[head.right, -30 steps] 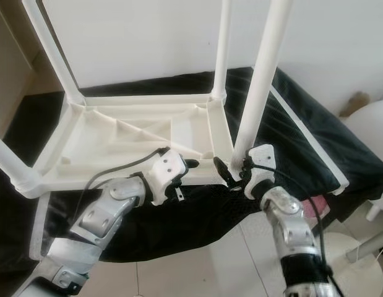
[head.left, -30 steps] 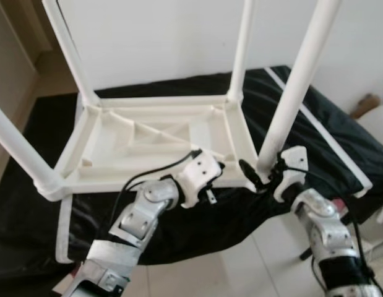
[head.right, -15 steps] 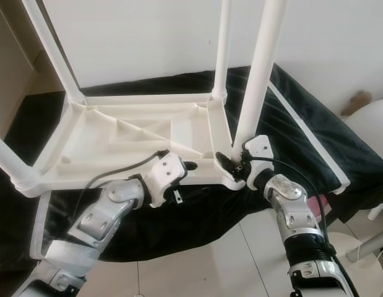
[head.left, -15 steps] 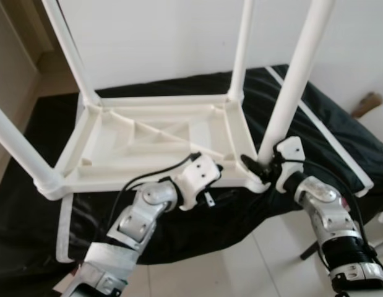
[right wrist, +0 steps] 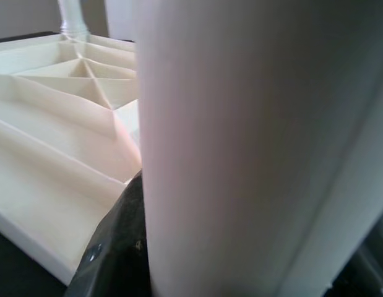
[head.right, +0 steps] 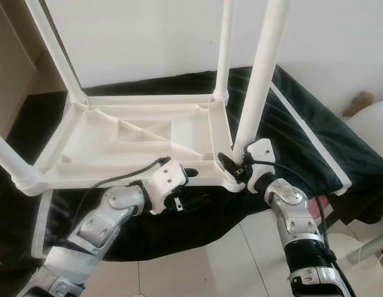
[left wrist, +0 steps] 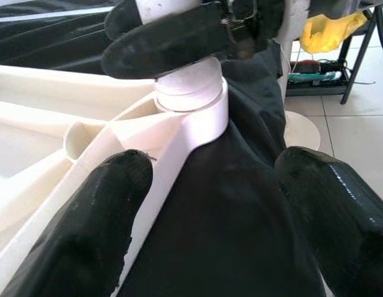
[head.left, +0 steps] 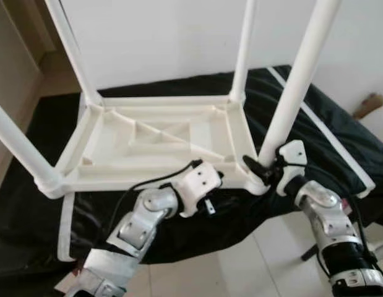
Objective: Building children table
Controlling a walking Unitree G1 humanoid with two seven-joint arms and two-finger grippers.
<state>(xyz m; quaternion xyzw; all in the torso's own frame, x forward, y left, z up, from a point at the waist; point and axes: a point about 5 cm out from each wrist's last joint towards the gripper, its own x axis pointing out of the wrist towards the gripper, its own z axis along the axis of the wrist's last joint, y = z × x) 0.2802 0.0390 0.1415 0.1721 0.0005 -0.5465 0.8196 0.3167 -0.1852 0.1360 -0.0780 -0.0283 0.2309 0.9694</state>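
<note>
**Four legs up on the overturned table**

Four white tube legs rise from the upside-down white plastic children's table point(head.left: 154, 139), lying on a black-draped surface point(head.left: 339, 148). The right hand point(head.left: 265, 175) is clamped round the base of the near-right leg point(head.left: 296, 80). The left hand point(left wrist: 210, 204), fingers apart, hovers at the table's near edge.

No text, label, brand, number or sign can be read anywhere in these views. The white plastic table point(head.left: 160, 139) lying upside down on the black cloth point(head.left: 327, 130) is plain moulded plastic with bare ribs and legs. The yellow bag point(left wrist: 330, 28) on the rack in the left wrist view carries no legible print.
</note>
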